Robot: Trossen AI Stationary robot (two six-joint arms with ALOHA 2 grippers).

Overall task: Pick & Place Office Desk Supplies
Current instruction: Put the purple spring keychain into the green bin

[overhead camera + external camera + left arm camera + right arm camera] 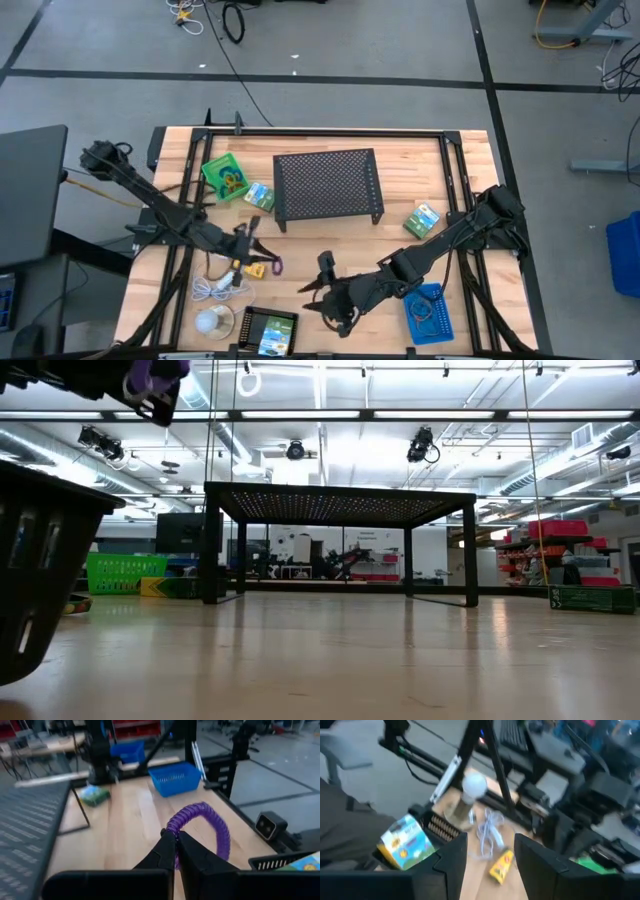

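Observation:
My left gripper (262,254) is shut on a purple coiled loop (202,822) and hovers above the table's near left part; the low view shows it high up with the purple loop (152,374). My right gripper (322,292) is open and empty over the near middle, its fingers (451,857) pointing toward the black tray (270,331), which holds a packet (407,842). A yellow block (501,864) lies flat on the table. The blue tray (430,313) holds loops. A green tray (225,176) and two green-blue packets (260,195) (422,220) rest farther back. My left gripper pinches the purple loop between its two shut fingers (167,851), on one spot of the coil (173,829). The ring stands out beyond the fingertips, lifted clear of the table.
A black mesh stand (328,185) occupies the table's far middle. A white coiled cable (215,288) and a white ball (212,320) lie near the left arm. A yellow piece (255,270) lies under the left gripper. Bare wood shows between stand and near edge.

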